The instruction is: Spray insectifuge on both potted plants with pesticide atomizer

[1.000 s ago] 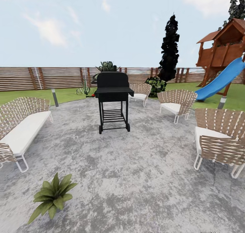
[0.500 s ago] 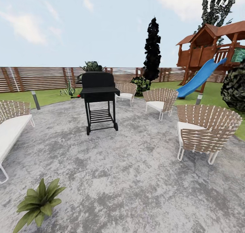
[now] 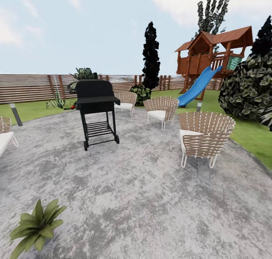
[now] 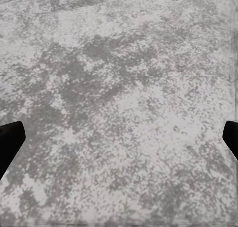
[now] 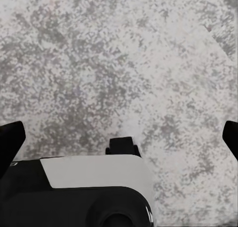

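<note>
One potted plant [image 3: 36, 227], a low rosette of broad green leaves, sits on the mottled grey patio [image 3: 143, 198] at the lower left of the head view; its pot is hidden under the leaves. The pesticide atomizer and the second potted plant are out of view. In the left wrist view my left gripper [image 4: 119, 140] is open over bare paving, its dark fingertips [image 4: 10, 142] at the picture's sides. My right gripper [image 5: 119, 137] is open too, above paving and a white-and-black part of the robot [image 5: 94, 187].
A black grill [image 3: 96, 111] stands mid-patio. Three wicker chairs [image 3: 204, 136] [image 3: 161, 110] [image 3: 124, 100] line the right and far side, and a bench end [image 3: 4, 134] sits at the left. Beyond are lawn, a slat fence [image 3: 30, 87], a blue slide [image 3: 198, 86] and a dark bush [image 3: 249, 89].
The head camera has turned to the right, so everything has slid left in the picture: the bench has nearly left the view and the bush has come in at the right.
</note>
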Robot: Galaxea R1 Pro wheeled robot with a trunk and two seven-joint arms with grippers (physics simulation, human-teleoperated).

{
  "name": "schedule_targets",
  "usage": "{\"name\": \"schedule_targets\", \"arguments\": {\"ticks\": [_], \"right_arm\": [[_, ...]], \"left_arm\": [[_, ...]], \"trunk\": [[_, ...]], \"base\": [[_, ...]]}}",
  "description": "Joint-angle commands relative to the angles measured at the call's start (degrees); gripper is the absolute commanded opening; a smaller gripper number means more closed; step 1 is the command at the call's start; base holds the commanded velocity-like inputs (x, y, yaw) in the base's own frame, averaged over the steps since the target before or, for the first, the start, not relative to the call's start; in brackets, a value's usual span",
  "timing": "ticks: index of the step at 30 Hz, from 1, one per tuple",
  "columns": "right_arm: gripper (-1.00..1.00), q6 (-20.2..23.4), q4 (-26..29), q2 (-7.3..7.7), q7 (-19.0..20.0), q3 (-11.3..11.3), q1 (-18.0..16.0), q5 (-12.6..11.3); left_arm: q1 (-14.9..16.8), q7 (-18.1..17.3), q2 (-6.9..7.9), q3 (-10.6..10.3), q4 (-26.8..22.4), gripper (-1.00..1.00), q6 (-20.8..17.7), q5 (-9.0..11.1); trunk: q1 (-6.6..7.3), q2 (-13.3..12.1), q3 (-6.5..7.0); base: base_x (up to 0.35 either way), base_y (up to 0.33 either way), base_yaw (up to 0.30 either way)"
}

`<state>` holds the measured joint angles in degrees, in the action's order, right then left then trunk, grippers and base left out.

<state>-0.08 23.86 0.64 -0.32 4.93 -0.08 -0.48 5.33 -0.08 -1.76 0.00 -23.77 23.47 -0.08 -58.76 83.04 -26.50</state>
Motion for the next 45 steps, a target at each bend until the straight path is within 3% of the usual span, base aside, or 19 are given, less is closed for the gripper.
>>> {"name": "schedule_targets", "arguments": {"ticks": [1,19,31,45], "right_arm": [[1.00,0.0,0.0,-0.02,0.0,0.1,0.0,-0.1],[1.00,0.0,0.0,0.05,0.0,0.1,0.0,-0.1],[1.00,0.0,0.0,-0.02,0.0,0.1,0.0,-0.1],[1.00,0.1,0.0,-0.10,0.0,0.1,0.0,0.0]], "left_arm": [[0.0,0.0,0.00,0.0,0.0,1.00,0.2,0.0],[0.0,0.0,0.00,-0.2,0.0,1.00,0.2,-0.1],[0.0,0.0,0.00,-0.1,0.0,1.00,0.2,-0.1],[0.0,0.0,0.00,-0.1,0.0,1.00,0.2,-0.1]], "trunk": [[0.03,0.0,-0.05],[0.03,0.0,-0.05],[-2.61,4.8,-2.08],[-5.68,10.5,-4.55]], "base": [[-0.263,0.159,-0.272],[-0.063,0.031,-0.272],[0.000,0.000,-0.252],[0.000,0.000,-0.016]]}}
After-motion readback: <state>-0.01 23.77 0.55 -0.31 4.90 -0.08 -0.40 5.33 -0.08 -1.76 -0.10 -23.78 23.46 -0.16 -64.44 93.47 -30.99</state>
